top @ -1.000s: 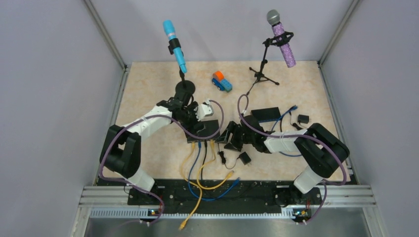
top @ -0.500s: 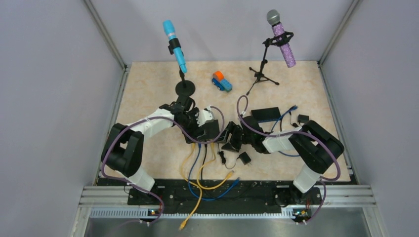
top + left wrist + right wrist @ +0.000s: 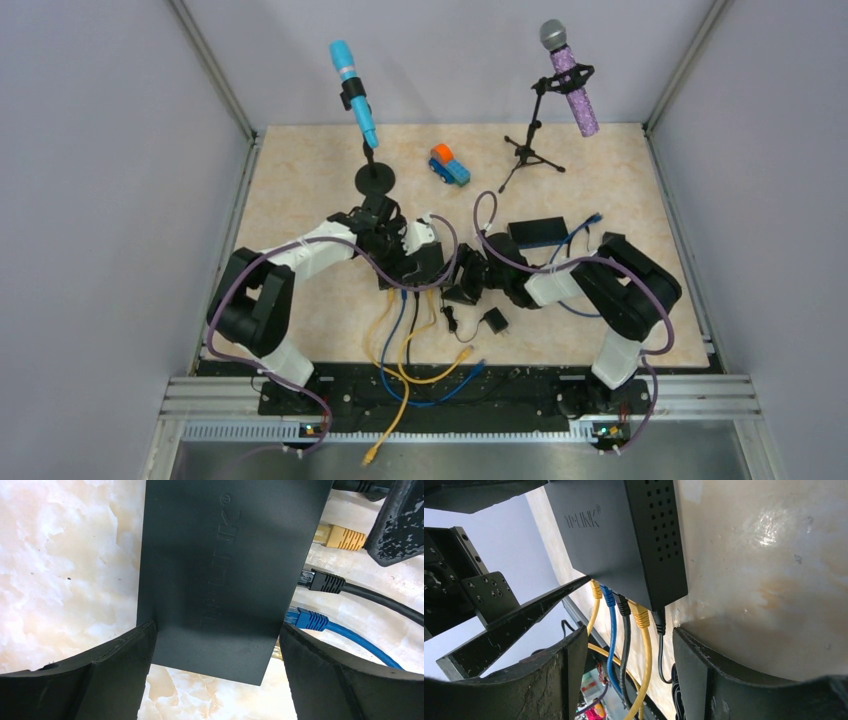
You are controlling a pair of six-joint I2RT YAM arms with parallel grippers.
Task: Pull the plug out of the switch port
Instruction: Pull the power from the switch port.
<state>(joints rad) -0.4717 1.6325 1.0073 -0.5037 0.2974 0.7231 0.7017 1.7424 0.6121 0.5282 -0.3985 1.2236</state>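
Marbled beige table (image 3: pixel 300 180) under grey walls, and all the action sat in the middle of it: the black switch (image 3: pixel 428 268) lay flat there, with both arms bent in over it. Left gripper (image 3: pixel 216 630) was down on the box from above, fingers (image 3: pixel 100 680) spread wide and standing one at each long side, so the switch lay ungripped between them, lettering up. Along its near edge every plug in the row was seated in its port. The right wrist view showed a yellow plug (image 3: pixel 595 589), a blue plug (image 3: pixel 607 596), a black plug (image 3: pixel 623 605), a second yellow plug (image 3: pixel 640 616) and a thin black lead (image 3: pixel 659 624) at the corner. Their cables (image 3: pixel 405 350) ran off toward the near edge of the table. Right gripper (image 3: pixel 629 635) sat low at the switch's right, fingers (image 3: pixel 559 680) apart, and the plugs showed in the gap ahead of them, with no pad touching any plug or cable. Which plug it was lined up on, I could not tell. Farther back stood a blue microphone (image 3: pixel 353 92) and a purple microphone (image 3: pixel 572 85), with a toy truck (image 3: pixel 449 165) between their stands. A small black adapter (image 3: pixel 494 321) lay just beside the right gripper.
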